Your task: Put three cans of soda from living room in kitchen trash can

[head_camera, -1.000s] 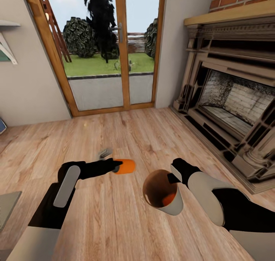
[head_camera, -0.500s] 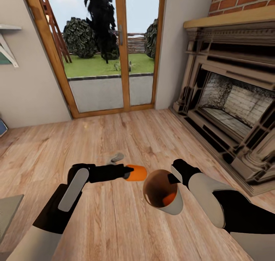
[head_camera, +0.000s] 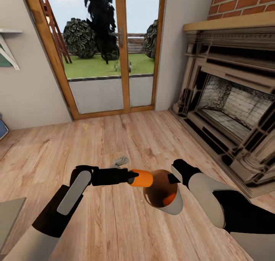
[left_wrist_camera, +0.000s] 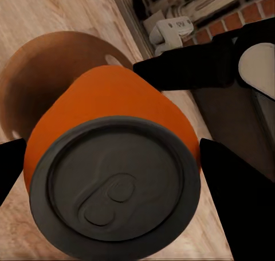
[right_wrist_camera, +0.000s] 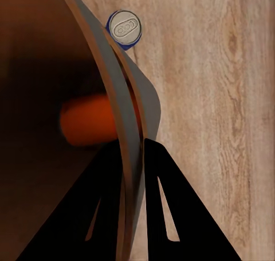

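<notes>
We are gripping an orange soda can (head_camera: 142, 178) in the left gripper (head_camera: 131, 177) at the trash can (head_camera: 173, 207) mouth, right gripper (right_wrist_camera: 133, 175) clamping its wall, second orange can (head_camera: 169, 199) lying inside, blue can (right_wrist_camera: 124, 28) standing on the floor (head_camera: 114, 222).

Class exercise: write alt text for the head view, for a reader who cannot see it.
The left gripper holds an orange soda can at the mouth of a tilted trash can, gripped by the right gripper, with another orange can inside. Behind: wooden floor, glass doors, fireplace.
</notes>
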`<state>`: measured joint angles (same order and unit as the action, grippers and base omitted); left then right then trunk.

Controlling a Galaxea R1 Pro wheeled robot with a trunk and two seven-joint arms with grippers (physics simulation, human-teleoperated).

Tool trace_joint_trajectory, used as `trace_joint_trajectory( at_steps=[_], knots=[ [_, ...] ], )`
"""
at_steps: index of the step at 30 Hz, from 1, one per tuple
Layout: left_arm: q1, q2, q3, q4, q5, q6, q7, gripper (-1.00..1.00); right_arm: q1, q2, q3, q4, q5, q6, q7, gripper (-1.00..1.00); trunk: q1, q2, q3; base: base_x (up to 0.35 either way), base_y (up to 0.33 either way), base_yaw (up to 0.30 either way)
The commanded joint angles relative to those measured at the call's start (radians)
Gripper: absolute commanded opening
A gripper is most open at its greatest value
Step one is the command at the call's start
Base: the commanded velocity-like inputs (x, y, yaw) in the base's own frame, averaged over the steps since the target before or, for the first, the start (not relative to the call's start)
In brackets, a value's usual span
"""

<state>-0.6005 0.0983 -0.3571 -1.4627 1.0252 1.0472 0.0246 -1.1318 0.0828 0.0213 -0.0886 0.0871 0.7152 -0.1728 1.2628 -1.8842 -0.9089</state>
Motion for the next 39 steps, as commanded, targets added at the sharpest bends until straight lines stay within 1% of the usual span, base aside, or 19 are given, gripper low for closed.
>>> trace_joint_trajectory(
  at_steps=[1, 5, 17, 22, 25, 26, 29, 33, 37, 39],
  knots=[
    [0.000, 0.000, -0.006, 0.001, 0.000, 0.000, 0.000, -1.00, 0.000, 0.000, -0.001, 0.000, -0.001, 0.000, 0.003, -1.00, 0.000, 0.000, 0.000, 0.000, 0.000, 0.000],
    [-0.001, 0.001, -0.022, 0.005, 0.001, 0.000, 0.001, -1.00, 0.000, 0.002, 0.000, 0.000, -0.001, 0.000, 0.003, -1.00, 0.000, 0.000, 0.000, 0.000, 0.000, 0.000],
    [-0.001, -0.008, -0.031, 0.011, -0.005, 0.000, 0.010, -1.00, 0.000, 0.007, 0.002, 0.001, -0.001, 0.000, 0.003, -1.00, 0.000, 0.000, 0.000, 0.000, 0.000, 0.000],
    [-0.001, -0.010, -0.041, 0.012, -0.008, 0.000, 0.019, -1.00, 0.000, 0.013, 0.003, 0.002, -0.001, 0.000, 0.003, -1.00, 0.000, 0.000, 0.000, 0.000, 0.000, 0.000],
    [-0.001, -0.011, -0.058, 0.013, -0.008, 0.000, 0.047, -1.00, 0.000, 0.022, 0.003, 0.003, -0.001, 0.000, 0.003, -1.00, 0.000, 0.000, 0.000, 0.000, 0.000, 0.000],
    [-0.001, -0.011, -0.064, 0.013, -0.008, 0.000, 0.064, -1.00, 0.000, 0.027, 0.003, 0.003, -0.001, 0.000, 0.003, -1.00, 0.000, 0.000, 0.000, 0.000, 0.000, 0.000],
    [-0.001, -0.011, -0.069, 0.013, -0.008, 0.000, 0.088, -1.00, 0.000, 0.032, 0.003, 0.004, -0.002, 0.000, 0.003, -1.00, 0.000, 0.000, 0.000, 0.000, 0.000, 0.000],
    [-0.001, -0.016, -0.075, 0.014, -0.008, 0.000, 0.126, -1.00, 0.000, 0.046, 0.004, 0.006, -0.003, 0.000, 0.003, -1.00, 0.000, 0.000, 0.000, 0.000, 0.000, 0.000],
    [-0.001, -0.028, -0.081, 0.028, -0.011, 0.000, 0.139, -1.00, 0.000, 0.052, 0.004, 0.008, -0.004, 0.000, 0.003, -1.00, 0.000, 0.000, 0.000, 0.000, 0.000, 0.000],
    [-0.001, -0.036, -0.090, 0.036, -0.020, 0.000, 0.141, -1.00, 0.000, 0.057, 0.005, 0.008, -0.004, 0.000, 0.003, -1.00, 0.000, 0.000, 0.000, 0.000, 0.000, 0.000]
  ],
)
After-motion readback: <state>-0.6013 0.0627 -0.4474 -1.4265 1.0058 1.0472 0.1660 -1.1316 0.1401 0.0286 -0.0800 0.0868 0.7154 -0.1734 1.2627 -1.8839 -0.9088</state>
